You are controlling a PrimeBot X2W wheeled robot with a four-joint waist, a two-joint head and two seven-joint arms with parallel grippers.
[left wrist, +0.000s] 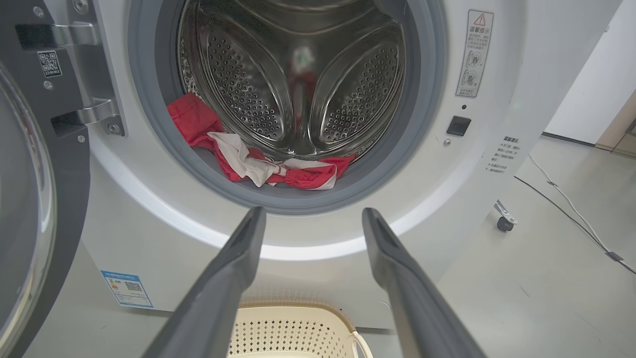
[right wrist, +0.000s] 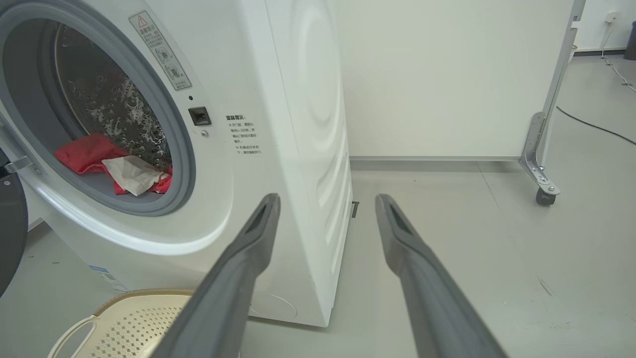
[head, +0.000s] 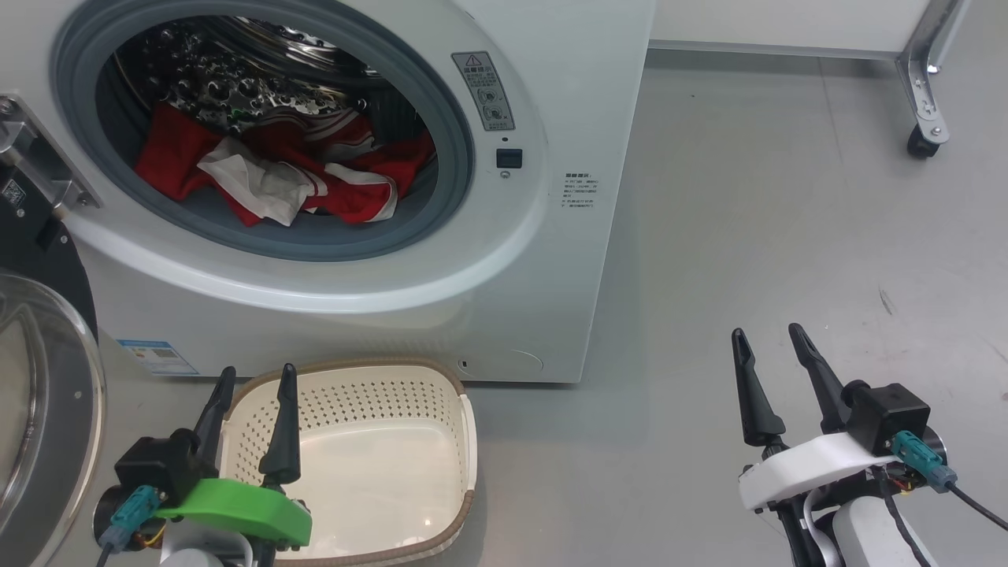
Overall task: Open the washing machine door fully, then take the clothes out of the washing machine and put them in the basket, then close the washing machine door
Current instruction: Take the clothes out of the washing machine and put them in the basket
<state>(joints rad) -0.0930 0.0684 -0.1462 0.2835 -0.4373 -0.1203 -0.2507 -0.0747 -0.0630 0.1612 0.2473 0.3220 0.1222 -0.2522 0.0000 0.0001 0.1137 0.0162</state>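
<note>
door: the washing machine door [head: 43, 394] hangs swung out on the left, so the opening step looks done
clothes: the clothes [head: 315, 169] - red with white trim - lie heaped at the front of the drum [left wrist: 348, 89] of the washing machine [head: 551, 118], right by the grey gasket [head: 331, 244]
basket: the basket [head: 354, 367] sits on the floor [head: 787, 197] just in front of the machine, below the opening, nothing in it
left gripper: the left gripper [head: 257, 372] has its fingers apart, holding nothing, at the basket's near left edge, aimed at the opening
right gripper: the right gripper [head: 767, 331] is spread too, empty, well off to the right
step: unloading, not yet started
next move: likely the left one goes up over the gasket lip and pinches a thick fold - thin cloth could slip
</note>
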